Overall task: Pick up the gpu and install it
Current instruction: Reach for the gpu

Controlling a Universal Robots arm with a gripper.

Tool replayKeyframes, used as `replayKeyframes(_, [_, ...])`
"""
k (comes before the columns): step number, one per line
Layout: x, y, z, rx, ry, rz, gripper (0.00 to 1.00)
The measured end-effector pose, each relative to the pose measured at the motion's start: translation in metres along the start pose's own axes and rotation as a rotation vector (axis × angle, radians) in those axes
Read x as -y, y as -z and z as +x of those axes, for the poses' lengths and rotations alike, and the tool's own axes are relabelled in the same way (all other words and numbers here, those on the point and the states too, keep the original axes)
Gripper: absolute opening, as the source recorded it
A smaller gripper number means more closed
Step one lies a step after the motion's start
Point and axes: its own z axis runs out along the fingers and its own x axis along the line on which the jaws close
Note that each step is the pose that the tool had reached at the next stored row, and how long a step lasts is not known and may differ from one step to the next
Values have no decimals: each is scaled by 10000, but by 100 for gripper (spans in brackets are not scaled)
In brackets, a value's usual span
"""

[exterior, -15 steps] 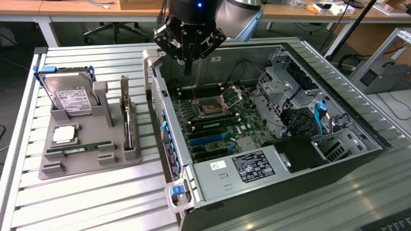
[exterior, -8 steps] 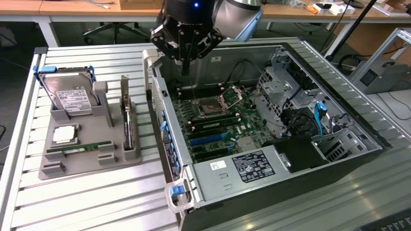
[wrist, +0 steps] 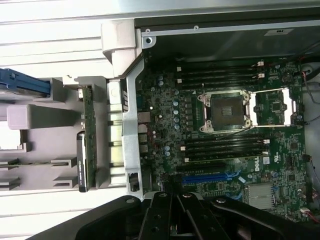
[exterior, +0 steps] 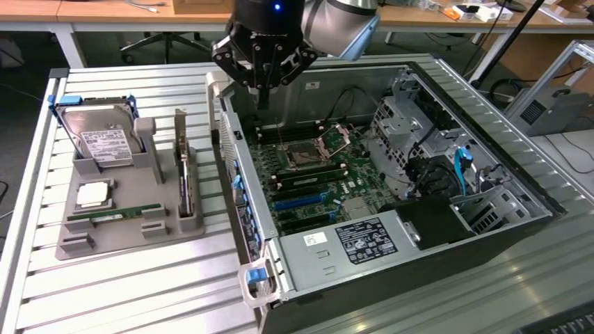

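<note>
Standing edgewise in its holder (exterior: 139, 191), the thin dark gpu (exterior: 186, 177) shows a green edge in the wrist view; gripper (exterior: 264, 97) pressed together, empty.

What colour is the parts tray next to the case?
The parts tray is plain grey; clearest in the exterior view.

On the worktop (exterior: 121, 292), a parts holder (exterior: 130, 233) sits by the edge at the exterior view's left. The open computer case (exterior: 246, 202) stands just beside it on the right. In the holder, the hard drive (exterior: 102, 139) stands at the far end, 1 memory stick (exterior: 116, 214) lies toward the near end, and the gpu (exterior: 186, 184) stands on edge in the slot nearest the case. The gripper (exterior: 264, 97) hangs over the case's left end.
</note>
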Motion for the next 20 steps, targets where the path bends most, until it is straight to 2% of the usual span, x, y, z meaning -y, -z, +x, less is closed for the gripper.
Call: replayKeyframes(20, [9, 3, 110, 0, 0, 0, 11])
